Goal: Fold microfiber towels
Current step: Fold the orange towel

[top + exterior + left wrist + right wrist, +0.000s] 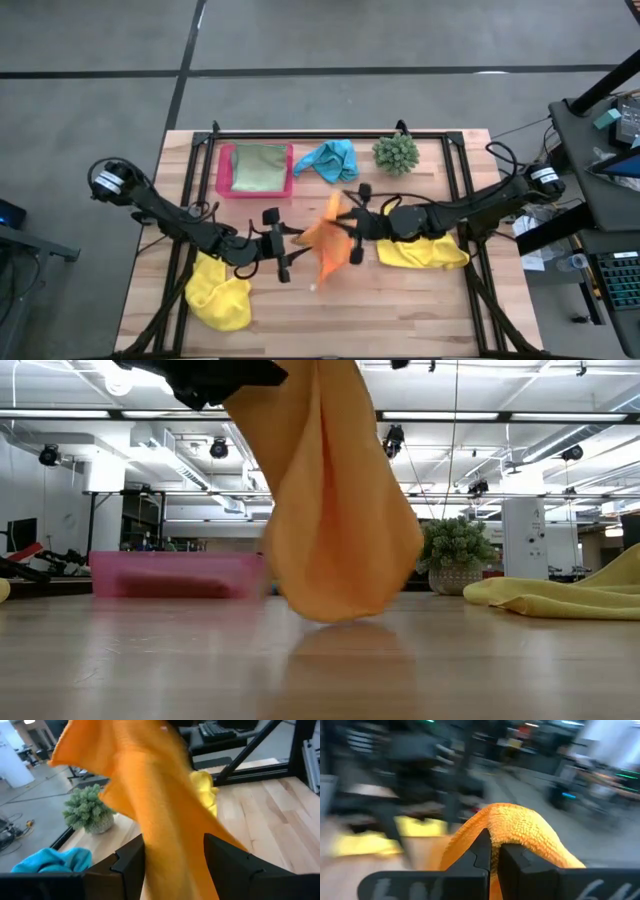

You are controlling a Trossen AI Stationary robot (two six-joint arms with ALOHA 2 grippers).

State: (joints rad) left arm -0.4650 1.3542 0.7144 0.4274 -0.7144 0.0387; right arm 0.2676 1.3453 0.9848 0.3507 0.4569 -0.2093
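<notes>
Orange towel (326, 243) lifted, right gripper (494, 854) jaws clamped on it, left gripper (172, 862) jaws open around it

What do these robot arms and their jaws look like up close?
Both arms are dark, slim and jointed, with black cables looping near their bases. The left gripper ends in two flat, angular black fingers; the right gripper has the same dark blocky jaws. No markings are readable.
</notes>
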